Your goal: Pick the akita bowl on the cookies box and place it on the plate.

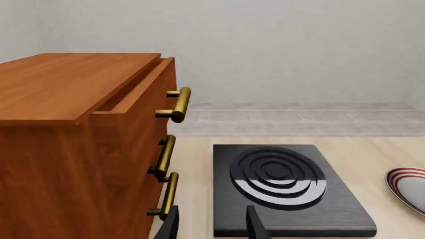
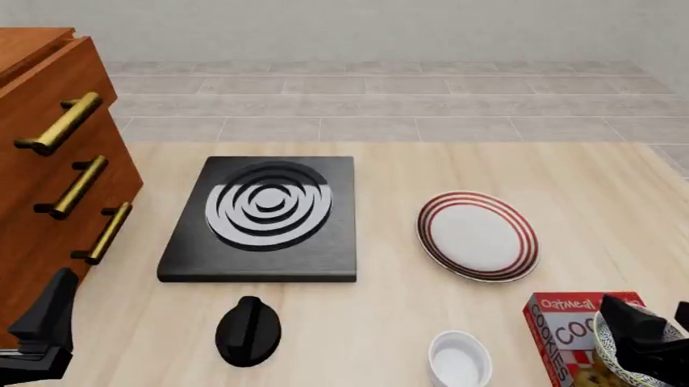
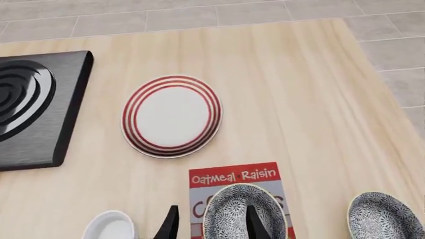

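- cookies box (image 3: 236, 185): red, reads "Oatmeal Raisin"; long axis runs toward the plate (image 3: 171, 115).
- akita bowl (image 3: 243, 213): upright on box.
- right gripper (image 3: 209, 224): fingers apart, straddling bowl's near rim, apparently not touching.
- left gripper (image 1: 211, 226): fingers apart, empty.

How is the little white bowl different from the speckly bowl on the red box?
The plain white small bowl sits on the wooden table; the dark, white-speckled akita bowl sits atop the red cookies box. The white one is plain and looks smaller; the speckled one is patterned. Both are round and upright.
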